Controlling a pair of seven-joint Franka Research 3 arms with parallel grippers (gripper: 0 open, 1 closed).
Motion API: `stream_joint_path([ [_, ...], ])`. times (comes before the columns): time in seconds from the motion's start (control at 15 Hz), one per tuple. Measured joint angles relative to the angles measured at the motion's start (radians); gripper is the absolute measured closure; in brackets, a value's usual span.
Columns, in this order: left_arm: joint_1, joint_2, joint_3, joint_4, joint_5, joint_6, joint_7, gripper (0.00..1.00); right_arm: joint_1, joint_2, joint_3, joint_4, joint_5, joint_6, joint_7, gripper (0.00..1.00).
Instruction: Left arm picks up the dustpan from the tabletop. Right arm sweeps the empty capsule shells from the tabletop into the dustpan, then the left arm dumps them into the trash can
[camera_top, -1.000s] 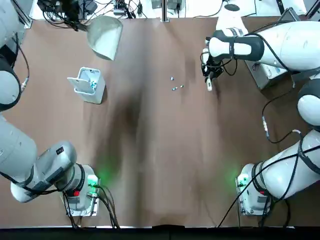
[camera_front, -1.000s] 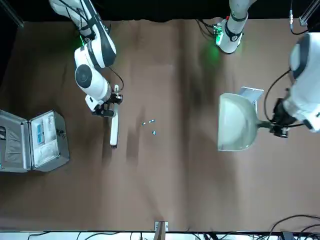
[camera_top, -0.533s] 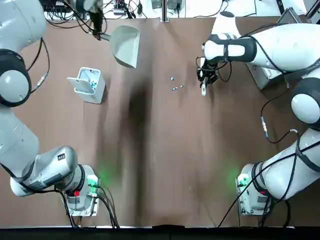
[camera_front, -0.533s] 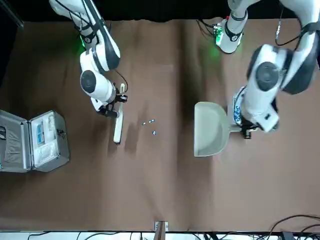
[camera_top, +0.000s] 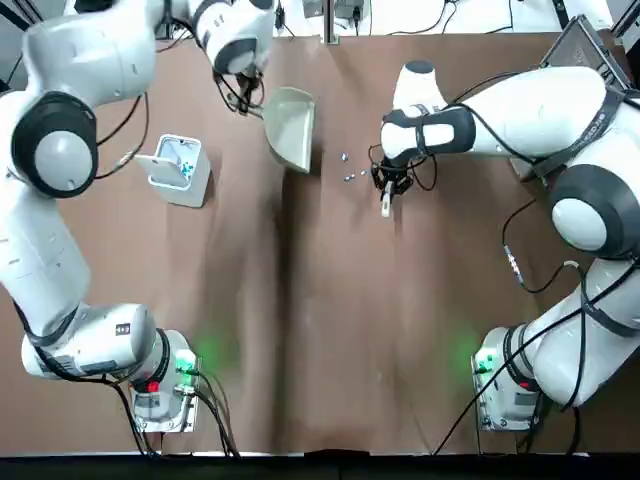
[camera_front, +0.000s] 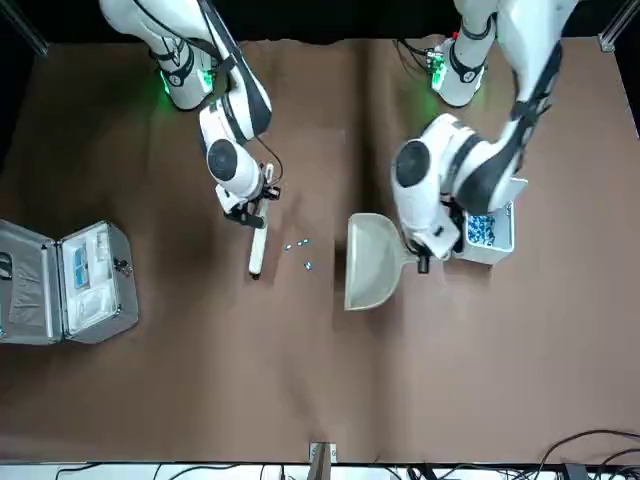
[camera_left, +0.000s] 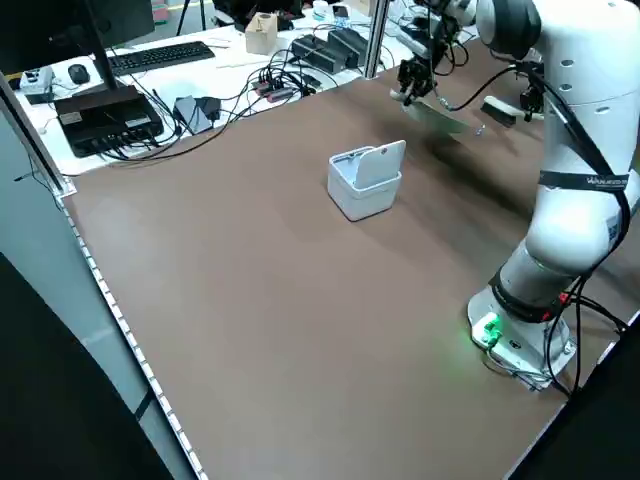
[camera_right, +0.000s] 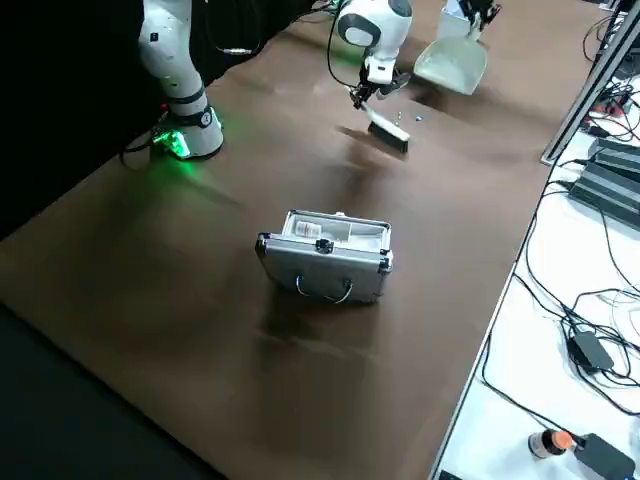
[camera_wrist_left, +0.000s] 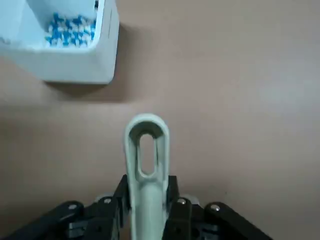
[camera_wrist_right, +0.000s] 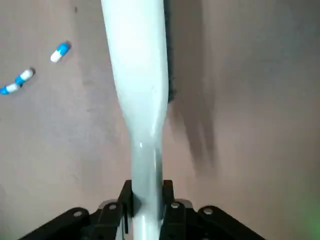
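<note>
The cream dustpan hangs well above the table beside the empty capsule shells, its handle clamped in my left gripper, which is shut. Three blue-and-white shells lie between the pan and the slim white brush. My right gripper is shut on the brush handle, with the shells close beside the brush head. The trash can stands with its lid open behind the left gripper, blue bits inside.
An open silver metal case sits at the table's edge on the right arm's side. Cables and electronics crowd the bench beyond the far edge. Both arm bases stand at the near edge.
The left arm has carried the dustpan from the far left corner toward the middle, up beside the shells. The right gripper has moved the brush leftward, closer to the shells.
</note>
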Motion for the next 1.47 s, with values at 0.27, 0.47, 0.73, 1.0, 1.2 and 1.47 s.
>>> stream_joint_path([
  [0.27,-0.08,0.046,0.013,0.034,0.011,-0.001,-0.05,0.67,0.029,0.027,0.0,0.034,0.013,0.005,0.04,0.73],
  [0.47,-0.126,0.07,0.034,0.047,0.012,-0.001,-0.073,0.67,0.041,0.067,0.0,0.08,0.013,0.005,0.06,0.73],
  [0.73,-0.146,0.108,0.039,0.051,0.024,-0.001,-0.091,0.67,0.064,0.117,0.0,0.139,0.014,0.004,0.1,0.73],
  [1.0,-0.146,0.123,0.041,0.053,0.033,-0.001,-0.108,0.67,0.071,0.149,0.0,0.178,0.014,0.002,0.11,0.73],
  [1.2,-0.146,0.136,0.041,0.055,0.069,0.0,-0.148,0.67,0.076,0.154,0.0,0.187,0.014,-0.002,0.11,0.73],
  [1.47,-0.149,0.148,0.041,0.06,0.075,0.003,-0.157,0.67,0.091,0.185,0.0,0.232,0.014,-0.002,0.13,0.73],
])
